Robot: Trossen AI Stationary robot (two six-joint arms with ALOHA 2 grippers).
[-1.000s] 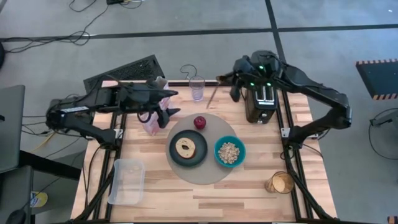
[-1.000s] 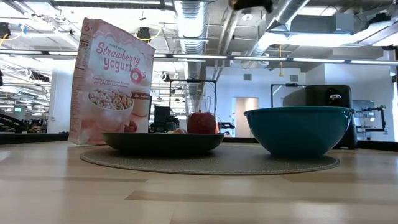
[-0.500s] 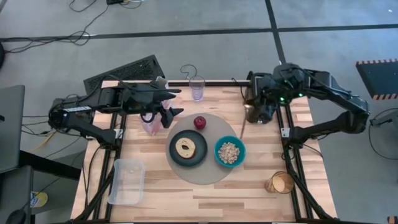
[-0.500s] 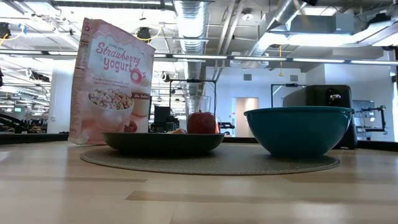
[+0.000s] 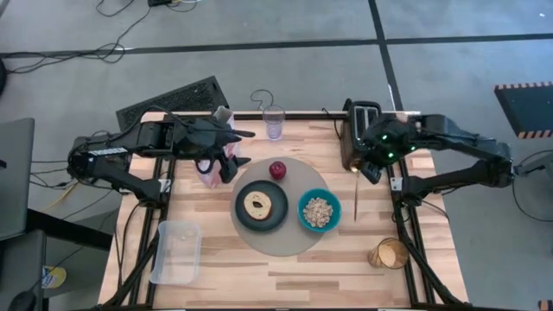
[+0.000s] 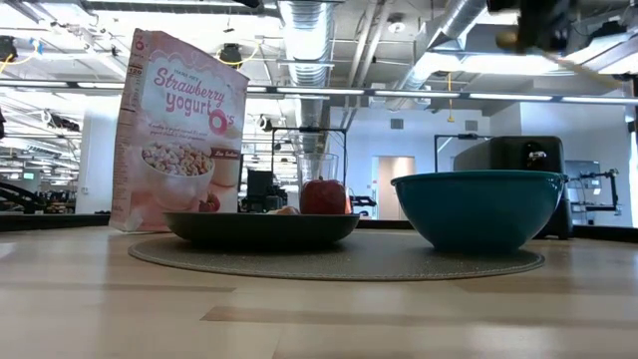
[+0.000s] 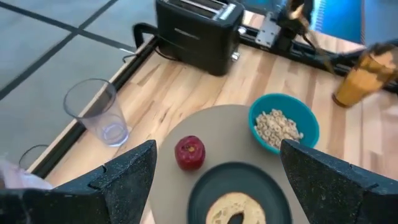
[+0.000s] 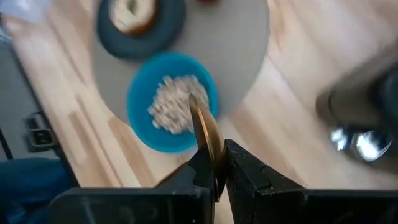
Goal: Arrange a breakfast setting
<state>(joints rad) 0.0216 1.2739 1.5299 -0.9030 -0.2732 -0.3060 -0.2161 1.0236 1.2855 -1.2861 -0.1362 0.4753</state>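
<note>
**A:** Start at the left. What's the left gripper (image 5: 232,157) doing?

**B:** It hangs above the table with its fingers (image 7: 127,180) spread wide apart, holding nothing. Just under and behind it stands the pink cereal box (image 5: 210,171). A clear plastic tub (image 5: 176,251) lies well away from it toward the front edge.

**A:** And ahead of that claw?

**B:** The round grey mat (image 5: 284,239) lies just off its tips. On the mat, nearest the claw, sits the dark plate (image 5: 261,206) with the toasted bread (image 5: 257,205) on it. The red apple (image 5: 277,169) rests on the mat's back edge, beside the plate. A clear glass (image 5: 274,123) stands farther back.

**A:** Keep going right.

**B:** The teal bowl (image 5: 320,211) of cereal (image 5: 320,210) sits on the mat's right side, between the plate and the right gripper (image 5: 367,169).

**A:** That gripper's state?

**B:** Clamped on the gold spoon (image 5: 356,195), which hangs from its tips over bare wood just right of the mat, near the bowl. In its wrist view the spoon (image 8: 206,133) stands up between the closed fingers (image 8: 250,177). The black toaster (image 5: 359,134) is right behind the claw, and a glass of amber drink (image 5: 389,254) stands well in front of it.
</note>
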